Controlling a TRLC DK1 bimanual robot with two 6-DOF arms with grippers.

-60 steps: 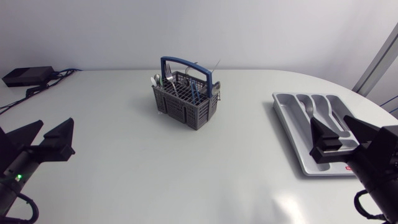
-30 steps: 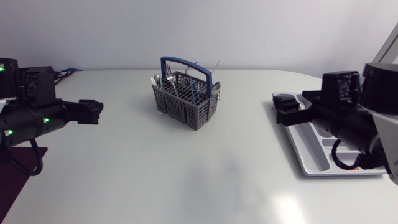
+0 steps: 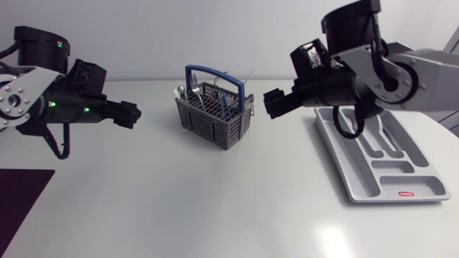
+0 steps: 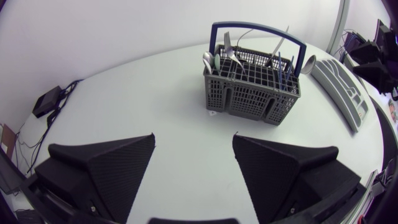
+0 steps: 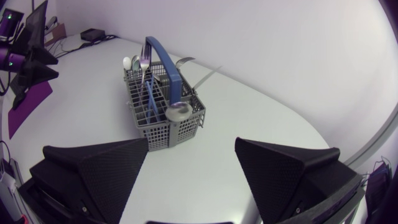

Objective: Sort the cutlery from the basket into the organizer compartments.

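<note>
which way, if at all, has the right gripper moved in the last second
Yes. In the head view the right gripper has left its place over the organizer and swung toward the basket, now just short of it.

We see a white bench (image 3: 179, 201) filling the lower half of the head view. A dark purple mat (image 3: 21, 208) lies in that frame's lower left corner. The left wrist view shows 1 small black box (image 4: 46, 101) with cables (image 4: 67, 89) near the bench's edge.

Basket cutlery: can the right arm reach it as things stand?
Probably yes: the right gripper is open and faces the basket, only bare table lies between, and the cutlery sticks up above the rim.
</note>
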